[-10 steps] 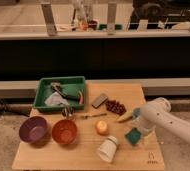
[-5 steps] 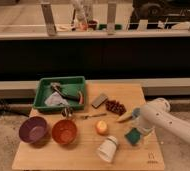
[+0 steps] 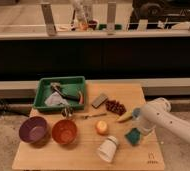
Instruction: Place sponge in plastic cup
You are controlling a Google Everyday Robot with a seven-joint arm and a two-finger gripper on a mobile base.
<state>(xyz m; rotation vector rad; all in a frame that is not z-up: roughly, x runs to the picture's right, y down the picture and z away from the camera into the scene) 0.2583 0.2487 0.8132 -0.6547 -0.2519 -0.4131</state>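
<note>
The sponge [image 3: 133, 136] is a small dark teal block at the right of the wooden table, just right of the cup. The plastic cup [image 3: 108, 148] is white and lies on its side near the table's front edge, its mouth turned toward the front left. My white arm [image 3: 170, 120] reaches in from the right. My gripper [image 3: 137, 126] is at its end, directly over the sponge and touching or nearly touching it. The sponge rests on the table and does not hang from the gripper.
A green tray [image 3: 42, 95] with utensils stands at the back left. A purple bowl [image 3: 34, 130] and an orange bowl [image 3: 64, 131] stand front left. An orange fruit [image 3: 102, 127], a banana [image 3: 124, 117], dark red grapes [image 3: 116, 106] and a flat grey block [image 3: 99, 100] lie mid-table.
</note>
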